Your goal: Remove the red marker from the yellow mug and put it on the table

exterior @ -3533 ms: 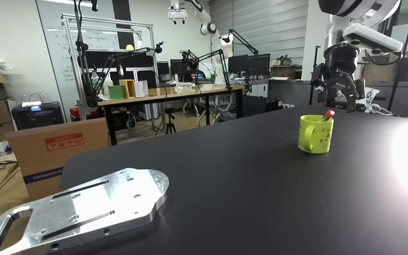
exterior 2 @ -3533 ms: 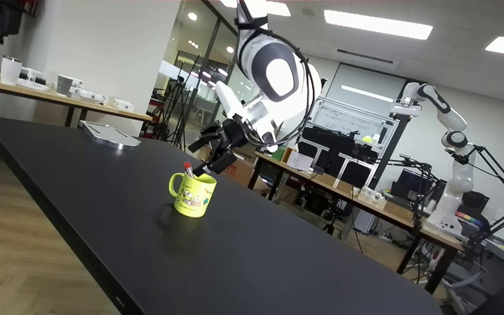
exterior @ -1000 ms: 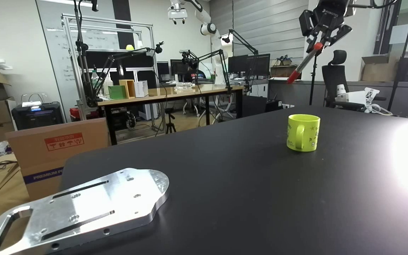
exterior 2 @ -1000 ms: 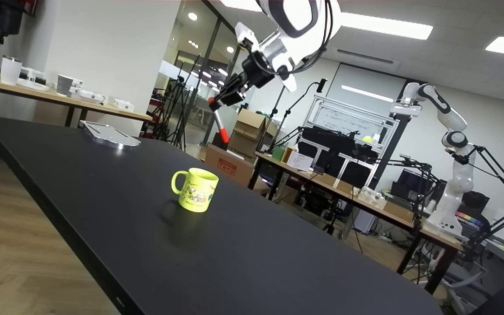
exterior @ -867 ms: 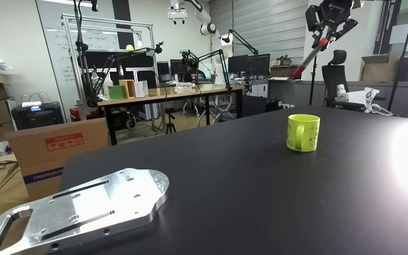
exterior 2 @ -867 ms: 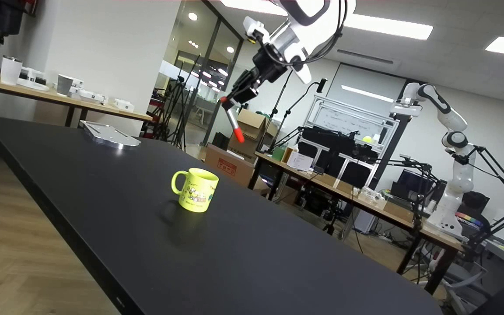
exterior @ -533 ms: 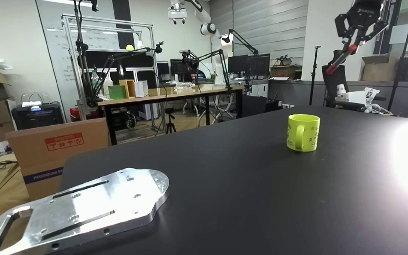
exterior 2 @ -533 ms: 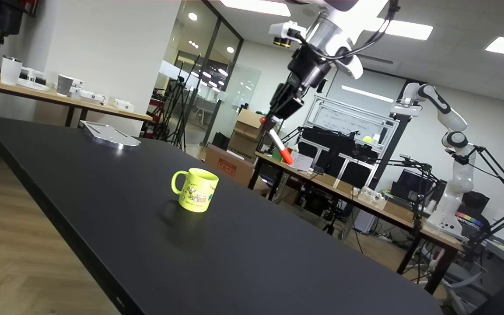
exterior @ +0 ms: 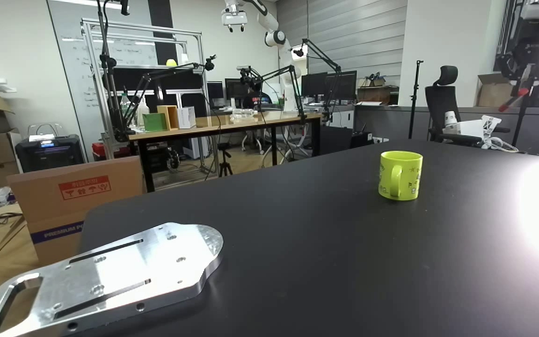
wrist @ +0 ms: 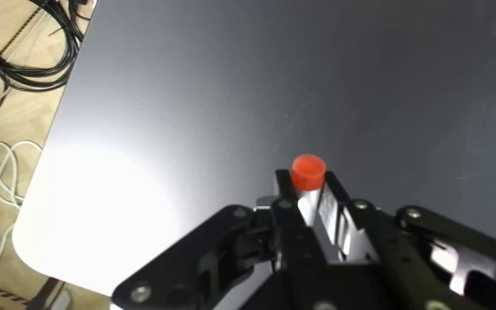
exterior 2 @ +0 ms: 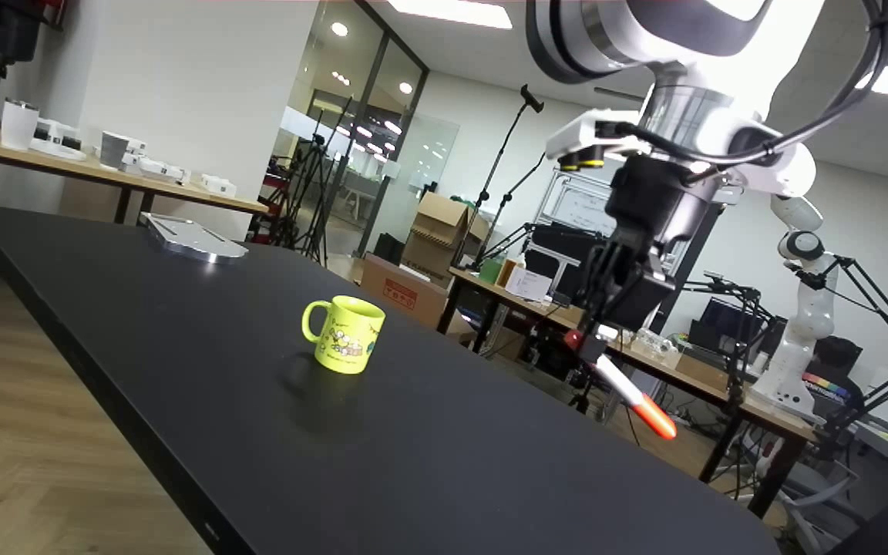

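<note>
The red marker, pale-bodied with red ends, hangs tilted in the air, its lower end pointing down and away from the mug in an exterior view. My gripper is shut on it near one end; the wrist view shows a red end pinched between the two fingertips. The yellow mug stands upright on the black table, handle visible in both exterior views, with no marker sticking out of it. The gripper is well to one side of the mug. Below it, the wrist view shows table surface.
A silver metal plate lies at one end of the table. A cardboard box stands on the floor beside it. Coiled black cables lie on the floor past the table edge. A wooden desk stands behind.
The marker was in the mug earlier and is now out, held in the gripper. Over the last second the arm carried it right in both exterior views, away from the mug, which has stayed put.
</note>
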You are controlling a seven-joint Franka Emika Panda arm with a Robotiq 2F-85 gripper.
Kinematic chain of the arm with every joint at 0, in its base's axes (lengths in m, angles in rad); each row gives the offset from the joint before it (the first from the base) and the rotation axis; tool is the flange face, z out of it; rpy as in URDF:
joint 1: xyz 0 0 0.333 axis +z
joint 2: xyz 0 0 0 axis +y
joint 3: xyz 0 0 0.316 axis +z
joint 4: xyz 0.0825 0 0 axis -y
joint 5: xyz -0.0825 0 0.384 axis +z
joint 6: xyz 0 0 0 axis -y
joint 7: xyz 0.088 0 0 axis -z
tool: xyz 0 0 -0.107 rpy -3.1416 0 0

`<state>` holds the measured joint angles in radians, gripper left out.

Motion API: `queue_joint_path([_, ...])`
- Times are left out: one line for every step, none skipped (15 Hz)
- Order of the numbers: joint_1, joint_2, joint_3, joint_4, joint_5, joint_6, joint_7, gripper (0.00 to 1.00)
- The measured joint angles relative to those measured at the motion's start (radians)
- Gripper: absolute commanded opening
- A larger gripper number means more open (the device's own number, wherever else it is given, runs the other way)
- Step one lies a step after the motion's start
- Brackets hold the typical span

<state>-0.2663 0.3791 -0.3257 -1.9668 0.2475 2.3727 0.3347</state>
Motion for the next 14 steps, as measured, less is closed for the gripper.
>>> queue_joint_path([-0.006, 0.029, -0.015, 0.001, -0.012, 0.023, 0.028, 0.05])
queue_joint_path([-0.012, 0.06, -0.03, 0.006, -0.016, 0.043, 0.056, 0.05])
queue_joint_path([-0.019, 0.089, -0.043, 0.014, -0.017, 0.055, 0.079, 0.05])
queue_joint_path([-0.027, 0.117, -0.053, 0.025, -0.016, 0.064, 0.099, 0.05])
queue_joint_path([-0.035, 0.142, -0.06, 0.039, -0.014, 0.07, 0.119, 0.05])
queue_joint_path([-0.042, 0.164, -0.065, 0.054, -0.013, 0.072, 0.138, 0.05])
queue_joint_path([-0.049, 0.182, -0.066, 0.069, -0.011, 0.073, 0.155, 0.05])
queue_joint_path([-0.054, 0.198, -0.067, 0.084, -0.011, 0.073, 0.172, 0.05])
queue_joint_path([-0.057, 0.211, -0.068, 0.097, -0.011, 0.073, 0.187, 0.05])
queue_joint_path([-0.057, 0.222, -0.07, 0.108, -0.011, 0.072, 0.201, 0.05])
queue_joint_path([-0.057, 0.231, -0.073, 0.119, -0.011, 0.072, 0.213, 0.05])
queue_joint_path([-0.057, 0.238, -0.075, 0.127, -0.011, 0.071, 0.223, 0.05])
queue_joint_path([-0.057, 0.244, -0.076, 0.135, -0.011, 0.068, 0.234, 0.05])
queue_joint_path([-0.057, 0.249, -0.076, 0.141, -0.011, 0.061, 0.24, 0.19])
